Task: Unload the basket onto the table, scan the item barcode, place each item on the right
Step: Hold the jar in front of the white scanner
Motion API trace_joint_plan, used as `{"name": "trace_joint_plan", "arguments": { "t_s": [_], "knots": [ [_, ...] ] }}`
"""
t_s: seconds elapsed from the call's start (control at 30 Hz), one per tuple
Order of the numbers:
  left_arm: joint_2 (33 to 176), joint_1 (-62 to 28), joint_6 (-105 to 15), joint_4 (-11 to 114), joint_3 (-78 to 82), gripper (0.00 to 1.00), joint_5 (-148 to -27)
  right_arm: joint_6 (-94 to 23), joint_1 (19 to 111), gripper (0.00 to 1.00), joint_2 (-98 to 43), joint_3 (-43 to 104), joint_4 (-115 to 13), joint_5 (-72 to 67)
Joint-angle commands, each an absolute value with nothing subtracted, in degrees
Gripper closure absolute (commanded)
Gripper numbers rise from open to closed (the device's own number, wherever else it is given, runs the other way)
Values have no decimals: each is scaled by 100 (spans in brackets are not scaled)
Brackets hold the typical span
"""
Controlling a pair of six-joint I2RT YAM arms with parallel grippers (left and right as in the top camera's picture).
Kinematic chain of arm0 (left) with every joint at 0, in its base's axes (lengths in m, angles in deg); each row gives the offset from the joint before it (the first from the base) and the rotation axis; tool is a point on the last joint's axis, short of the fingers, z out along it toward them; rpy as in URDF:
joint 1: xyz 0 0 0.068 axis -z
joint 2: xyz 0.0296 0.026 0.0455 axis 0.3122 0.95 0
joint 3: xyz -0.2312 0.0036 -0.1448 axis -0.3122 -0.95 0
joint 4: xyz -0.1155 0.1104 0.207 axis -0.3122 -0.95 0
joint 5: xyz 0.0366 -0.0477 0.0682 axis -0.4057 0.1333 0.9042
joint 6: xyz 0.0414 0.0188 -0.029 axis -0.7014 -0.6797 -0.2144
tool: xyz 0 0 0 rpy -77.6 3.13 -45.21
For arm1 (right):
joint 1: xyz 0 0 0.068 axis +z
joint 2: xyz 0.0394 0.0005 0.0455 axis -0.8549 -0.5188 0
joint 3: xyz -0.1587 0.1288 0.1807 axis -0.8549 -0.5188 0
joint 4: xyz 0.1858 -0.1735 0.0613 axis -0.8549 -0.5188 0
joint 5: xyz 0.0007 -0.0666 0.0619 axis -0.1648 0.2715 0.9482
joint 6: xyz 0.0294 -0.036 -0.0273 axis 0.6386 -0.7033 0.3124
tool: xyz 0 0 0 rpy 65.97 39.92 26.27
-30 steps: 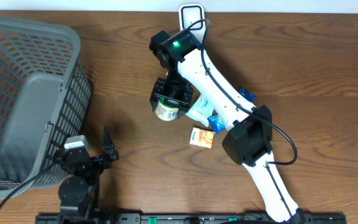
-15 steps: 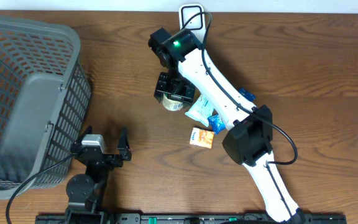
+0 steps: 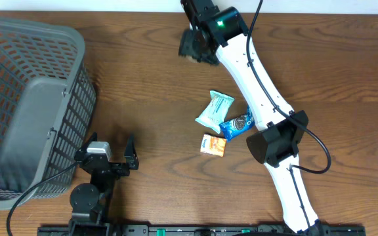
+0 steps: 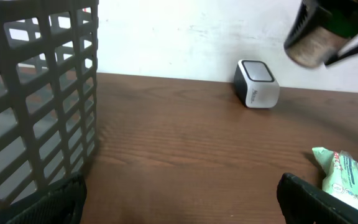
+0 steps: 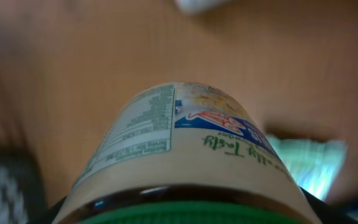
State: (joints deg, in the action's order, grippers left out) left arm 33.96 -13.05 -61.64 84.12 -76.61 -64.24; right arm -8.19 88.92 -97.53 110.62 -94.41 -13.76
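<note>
Jar (image 4: pixel 312 43) pinched in the right pincer (image 3: pixel 197 47), lifted over the far edge of the surface (image 3: pixel 143 85); left pincer (image 3: pixel 107 149) spread wide, holding nothing.

The jar's green lid end sits tight between the right pincer's fingers and its labelled body juts out ahead of them (image 5: pixel 179 143). In the left wrist view it hangs in the air, up and to the right of the small white-and-grey scanner (image 4: pixel 257 84). From overhead, jar and pincer blur into one dark smear, and the arm covers the scanner. The label's fine print is too soft to read, and I cannot tell which side carries the barcode. The jar's top is cut off in the left wrist view. The right fingers are barely visible beside the lid.
</note>
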Motion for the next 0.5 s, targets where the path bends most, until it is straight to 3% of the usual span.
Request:
{"name": "trace_joint_plan", "arguments": {
  "t_s": [0.0,0.13,0.47],
  "knots": [
    [3363,-1302,-6219,8231,-7759,2,-6542,-1276,8923,59,-9611,11060,-8799,-3086],
    [3363,-1302,-6217,8231,-7759,2,-6542,-1914,8907,71,-9622,10704,-7575,-3630],
    [3365,-1302,-6217,8231,-7759,2,-6542,-2299,8682,63,-9622,9049,-4342,-3759]
  ]
}}
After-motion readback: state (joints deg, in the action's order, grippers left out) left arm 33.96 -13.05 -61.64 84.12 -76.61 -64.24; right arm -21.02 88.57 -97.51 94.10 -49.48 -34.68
